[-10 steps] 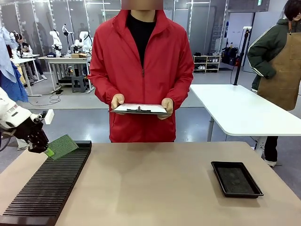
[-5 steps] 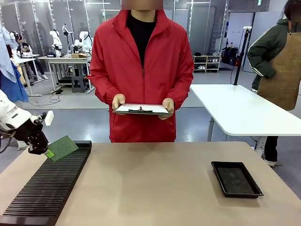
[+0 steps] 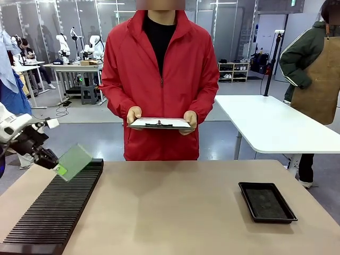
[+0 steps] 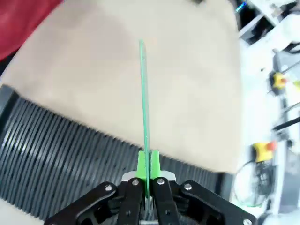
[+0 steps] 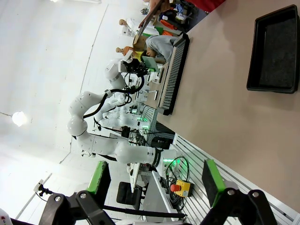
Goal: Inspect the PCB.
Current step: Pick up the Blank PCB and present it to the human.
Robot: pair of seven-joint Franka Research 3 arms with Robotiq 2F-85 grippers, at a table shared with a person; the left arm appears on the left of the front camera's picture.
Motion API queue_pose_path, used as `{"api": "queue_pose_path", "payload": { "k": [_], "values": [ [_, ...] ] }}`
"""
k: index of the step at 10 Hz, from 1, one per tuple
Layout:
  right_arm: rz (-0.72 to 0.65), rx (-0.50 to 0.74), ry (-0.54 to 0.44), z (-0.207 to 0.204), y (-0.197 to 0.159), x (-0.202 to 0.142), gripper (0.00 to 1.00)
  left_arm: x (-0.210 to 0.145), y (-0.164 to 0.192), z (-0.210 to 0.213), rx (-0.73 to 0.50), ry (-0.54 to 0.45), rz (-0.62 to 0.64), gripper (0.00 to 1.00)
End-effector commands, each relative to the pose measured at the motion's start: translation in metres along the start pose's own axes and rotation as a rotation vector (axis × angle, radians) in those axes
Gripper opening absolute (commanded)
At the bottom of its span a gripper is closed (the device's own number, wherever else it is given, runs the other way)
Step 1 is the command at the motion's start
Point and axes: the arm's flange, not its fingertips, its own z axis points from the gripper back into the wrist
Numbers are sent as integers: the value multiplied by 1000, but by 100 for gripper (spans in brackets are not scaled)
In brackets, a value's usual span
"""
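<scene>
Left gripper (image 3: 58,168) is clamped on the PCB (image 3: 75,160), pinching it by its lower near edge. From my wrist camera I see the board edge-on, a thin green line running straight up out of the two green pads (image 4: 140,162), which press flat against both faces.

On the front camera the PCB hangs in the air, tilted, over the far end of the black slotted rack (image 3: 52,211), clear of the slots. The rack runs along my left side of the table (image 3: 175,212), its ribs passing beneath the held board.

Well apart from it, on the right side of the table, lies the small black tray (image 3: 266,202), flat with nothing in it that I can make out.

Across the table a person in a red jacket (image 3: 159,85) stands facing me, holding a white clipboard (image 3: 159,123) level in both hands at waist height.

My right gripper (image 5: 154,180) is spread wide with nothing between its fingers, pointing nearly level across toward my left arm and the rack.
</scene>
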Motion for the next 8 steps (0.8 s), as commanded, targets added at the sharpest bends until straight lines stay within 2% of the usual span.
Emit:
{"api": "queue_pose_path", "payload": {
  "k": [1, 3, 5, 7, 8],
  "values": [
    [5, 10, -5, 1, 1, -1, 100, 0, 26, 6, -184, -259, 266, 3],
    [5, 10, -5, 1, 1, -1, 100, -8, 33, -9, -450, -510, 486, 3],
    [5, 10, -5, 1, 1, -1, 100, -14, 38, -26, -534, -637, 701, 3],
    [5, 10, -5, 1, 1, -1, 100, -20, 37, -37, -482, -646, 812, 3],
    [5, 10, -5, 1, 1, -1, 100, -19, 34, -39, -501, -669, 840, 3]
  ]
}}
